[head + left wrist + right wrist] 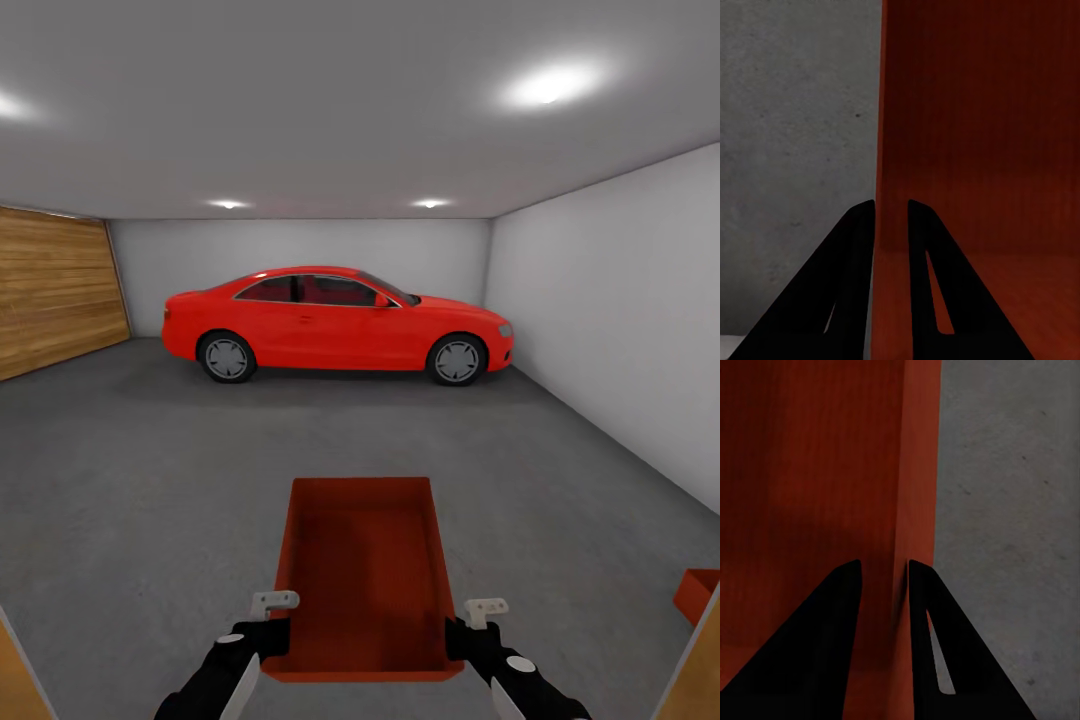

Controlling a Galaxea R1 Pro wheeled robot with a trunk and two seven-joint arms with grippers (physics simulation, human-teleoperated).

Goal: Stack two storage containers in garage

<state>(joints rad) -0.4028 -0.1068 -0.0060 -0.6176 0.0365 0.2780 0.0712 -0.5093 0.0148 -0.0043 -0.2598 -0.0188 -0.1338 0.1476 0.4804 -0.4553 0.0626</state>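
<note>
Inside garage, red coupe car ahead. Orange-red open-top rectangular bin carried low in front, over dark grey speckled concrete floor. Left gripper pinches left wall, right gripper pinches right wall, jaws narrow. Second orange-red bin sits on floor at right edge. Step: delivery. Next, likely: turn right, align, lower onto it.

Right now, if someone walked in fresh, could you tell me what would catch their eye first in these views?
First the red car, parked side-on against the far white wall of the garage. Next the orange-red storage container held low in front of the robot, the left gripper and right gripper each clamped on a side wall near its close end. A corner of the second container peeks in at the right edge, on the grey floor.
</note>
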